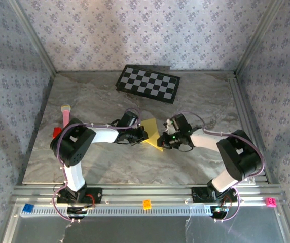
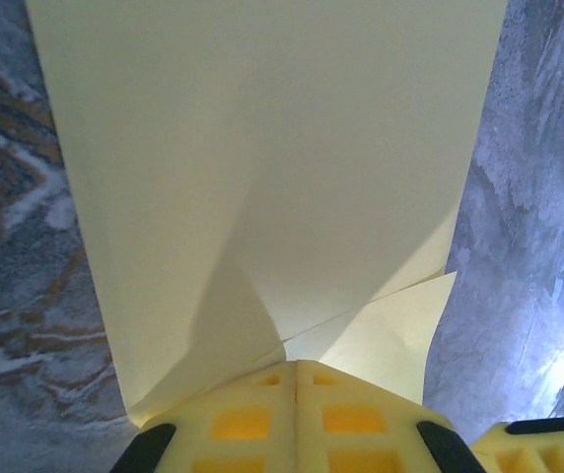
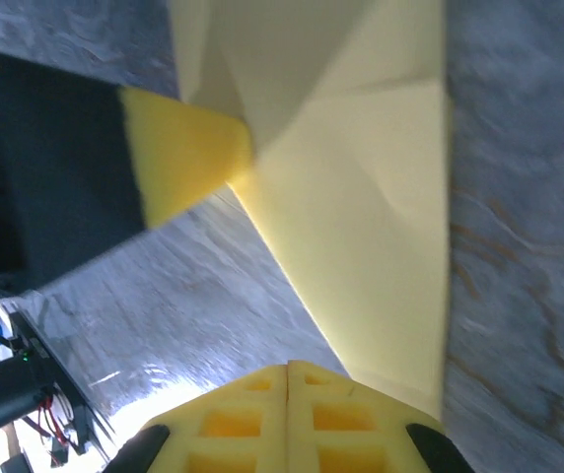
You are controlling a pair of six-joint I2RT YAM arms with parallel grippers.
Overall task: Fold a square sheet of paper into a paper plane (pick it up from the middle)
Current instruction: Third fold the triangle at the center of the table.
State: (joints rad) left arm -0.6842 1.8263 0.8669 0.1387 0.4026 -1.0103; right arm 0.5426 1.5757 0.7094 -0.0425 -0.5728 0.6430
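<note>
The square sheet of paper (image 1: pixel 151 134) is yellow, partly folded and creased, and sits at mid-table between my two grippers. In the left wrist view the paper (image 2: pixel 262 148) fans out from my left gripper (image 2: pixel 296 363), whose jaws are pressed together with creases converging at their tip, so it looks pinched there. My left gripper (image 1: pixel 142 135) is at the paper's left edge. My right gripper (image 3: pixel 288 367) is shut with nothing seen in its seam; the paper (image 3: pixel 361 197) runs past its right finger. The left gripper's fingertip (image 3: pixel 188 148) touches the sheet's near crease.
A black-and-white checkerboard (image 1: pixel 148 83) lies at the back of the marble table (image 1: pixel 109 162). A pink stick (image 1: pixel 65 114) and a red block (image 1: pixel 57 131) sit at the left edge. Small blue (image 1: pixel 28 207), orange (image 1: pixel 147 204) and pink (image 1: pixel 270 202) blocks rest on the front rail.
</note>
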